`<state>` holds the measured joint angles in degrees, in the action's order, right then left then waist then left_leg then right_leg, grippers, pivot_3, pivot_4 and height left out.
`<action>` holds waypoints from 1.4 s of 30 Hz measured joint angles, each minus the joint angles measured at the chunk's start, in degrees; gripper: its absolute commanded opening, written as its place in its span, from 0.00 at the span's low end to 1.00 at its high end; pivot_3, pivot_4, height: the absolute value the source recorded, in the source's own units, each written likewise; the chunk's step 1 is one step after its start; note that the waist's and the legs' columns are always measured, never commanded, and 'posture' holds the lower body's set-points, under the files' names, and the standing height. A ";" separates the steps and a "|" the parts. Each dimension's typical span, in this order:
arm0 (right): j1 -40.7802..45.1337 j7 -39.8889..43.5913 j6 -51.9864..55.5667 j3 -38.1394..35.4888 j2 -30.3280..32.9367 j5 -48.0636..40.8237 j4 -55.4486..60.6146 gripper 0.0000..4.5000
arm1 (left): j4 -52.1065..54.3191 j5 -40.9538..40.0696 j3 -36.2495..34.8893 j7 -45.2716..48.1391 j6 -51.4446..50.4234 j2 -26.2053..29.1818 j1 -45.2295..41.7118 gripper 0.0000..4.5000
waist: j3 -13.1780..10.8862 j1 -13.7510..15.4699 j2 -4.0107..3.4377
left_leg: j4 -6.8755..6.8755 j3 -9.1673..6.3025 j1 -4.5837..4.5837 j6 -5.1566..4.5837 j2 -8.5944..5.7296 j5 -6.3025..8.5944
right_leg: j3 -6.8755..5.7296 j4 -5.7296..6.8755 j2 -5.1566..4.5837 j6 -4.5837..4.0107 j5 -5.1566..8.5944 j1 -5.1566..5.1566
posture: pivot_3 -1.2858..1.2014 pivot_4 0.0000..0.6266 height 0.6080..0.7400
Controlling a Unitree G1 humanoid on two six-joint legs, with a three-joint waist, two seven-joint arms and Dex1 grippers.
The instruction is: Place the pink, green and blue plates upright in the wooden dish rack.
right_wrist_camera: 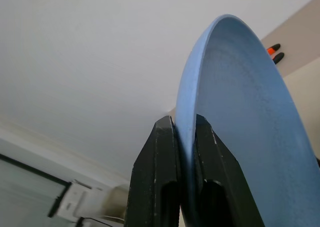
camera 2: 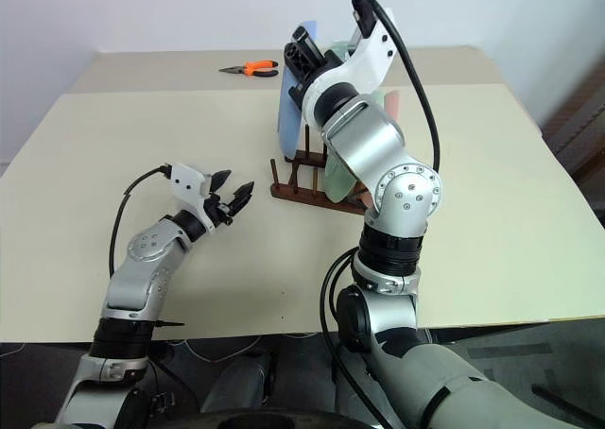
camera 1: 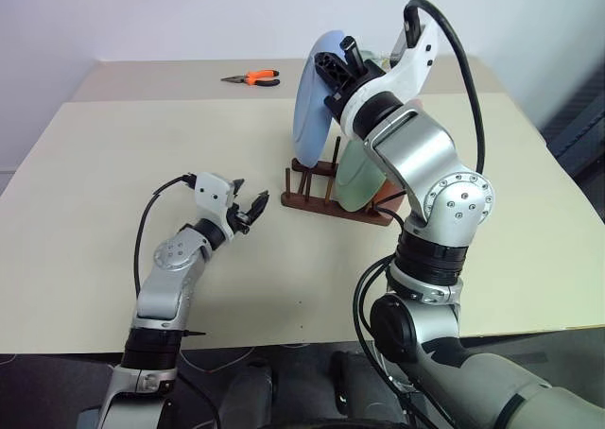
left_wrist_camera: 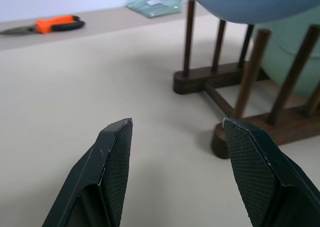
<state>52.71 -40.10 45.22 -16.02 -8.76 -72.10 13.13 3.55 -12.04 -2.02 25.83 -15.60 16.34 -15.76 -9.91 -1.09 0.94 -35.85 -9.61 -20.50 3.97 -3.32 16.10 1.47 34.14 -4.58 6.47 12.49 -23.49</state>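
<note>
So here we've got the blue plate (camera 1: 314, 98) pinched by its rim in the right gripper (right_wrist_camera: 184, 132), both black fingers clamped tight on the edge. It's a light, matte blue, shallow and round, held on edge above the left end of the wooden dish rack (camera 1: 326, 202), its lower rim down among the pegs there. The rack is dark brown, two rails with thin upright pegs, sitting on the beige table (camera 1: 113, 183). The green plate (camera 1: 357, 179) is already standing in it, pale mint, just to the right of the blue one. We can only see a sliver of the pink plate (camera 2: 393, 103) past the arm. Our left gripper (camera 1: 248, 208) hangs near the rack with its fingers spread apart, holding nothing. Orange-handled pliers (camera 1: 253, 77) lie at the far side.
</note>
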 measured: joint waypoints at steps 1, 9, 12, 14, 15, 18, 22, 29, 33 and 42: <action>0.01 -0.82 -0.47 0.05 0.00 -0.96 0.00 0.00 | 0.02 0.01 -0.07 -0.03 0.00 0.12 0.17 0.65 | 0.00 -0.04 0.00 | 0.00 0.00 0.00 0.00 0.00 0.00 | 0.00 0.00 0.00 0.00 0.00 0.00 | 0.52 0.24 1.00; 0.00 -8.23 -4.24 1.67 0.01 -5.56 0.34 0.00 | 0.04 0.02 -1.17 -0.61 0.00 0.98 0.51 0.65 | 0.00 -0.06 -0.01 | 0.01 0.00 0.02 0.00 0.00 0.00 | 0.00 0.00 0.01 -0.01 0.01 0.00 | 0.52 0.24 1.00; -0.04 -10.37 -5.31 2.63 0.03 -6.52 0.72 0.00 | 0.03 0.01 -1.46 -0.62 0.03 1.09 0.50 0.65 | 0.00 -0.07 -0.01 | 0.01 0.00 0.03 -0.01 0.00 0.00 | 0.00 0.00 0.01 -0.03 0.02 0.02 | 0.52 0.24 1.00; -0.05 -11.39 -6.09 3.15 0.05 -7.01 0.76 0.00 | 0.03 0.01 -1.50 -0.61 0.13 1.14 0.50 0.65 | 0.00 -0.06 -0.01 | 0.00 0.00 0.03 -0.01 0.00 0.00 | 0.00 0.00 0.01 -0.02 0.01 0.02 | 0.52 0.24 1.00; -0.05 -11.74 -6.48 3.36 0.06 -7.07 0.79 0.00 | 0.03 0.02 -1.51 -0.61 0.17 1.14 0.50 0.65 | 0.00 -0.05 -0.01 | 0.00 0.00 0.03 -0.01 0.00 0.00 | 0.00 0.00 0.01 -0.02 0.01 0.02 | 0.52 0.24 1.00; -0.05 -12.93 -7.57 3.70 0.09 -7.55 0.86 0.00 | 0.03 0.02 -1.51 -0.57 0.23 1.14 0.49 0.65 | 0.01 -0.07 -0.01 | 0.00 0.00 0.03 -0.01 0.00 0.00 | 0.00 0.00 0.01 -0.06 0.04 0.02 | 0.52 0.24 1.00; -0.09 -14.25 -9.11 3.78 0.28 -7.56 1.28 0.00 | 0.03 0.01 -1.51 -0.55 0.27 1.15 0.44 0.65 | 0.01 -0.06 -0.01 | 0.00 0.00 0.04 -0.01 0.01 0.00 | 0.00 0.00 0.01 -0.07 0.05 0.03 | 0.52 0.24 1.00; -0.10 -13.39 -10.80 3.74 1.16 -7.97 1.24 0.00 | 0.03 0.01 -1.52 -0.51 0.28 1.16 0.43 0.65 | 0.00 -0.05 -0.03 | 0.01 0.00 -0.01 -0.01 0.00 0.00 | 0.00 -0.02 0.01 -0.07 0.05 0.00 | 0.52 0.24 1.00; -0.13 -13.38 -11.22 3.78 1.45 -7.98 1.24 0.00 | 0.06 0.00 -1.52 -0.45 0.28 1.16 0.43 0.65 | 0.00 -0.06 -0.03 | 0.02 0.00 -0.01 -0.01 0.01 0.00 | 0.00 -0.02 0.01 -0.08 0.05 -0.01 | 0.52 0.24 1.00; -0.76 -14.65 -11.76 3.79 1.74 -8.09 1.25 0.00 | 1.24 -0.03 -1.54 -0.32 0.26 1.46 0.44 0.65 | -0.01 -0.04 -0.04 | 0.03 0.00 0.00 -0.01 0.01 0.00 | 0.00 -0.03 0.01 -0.15 0.10 0.00 | 0.52 0.24 1.00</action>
<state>51.94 -54.75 33.45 -12.23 -7.02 -80.19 14.37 4.79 -12.07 -3.56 25.52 -15.34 17.79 -15.32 -9.92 -1.13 0.90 -35.82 -9.62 -20.50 3.95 -3.30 16.10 1.48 34.11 -4.57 6.32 12.58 -23.49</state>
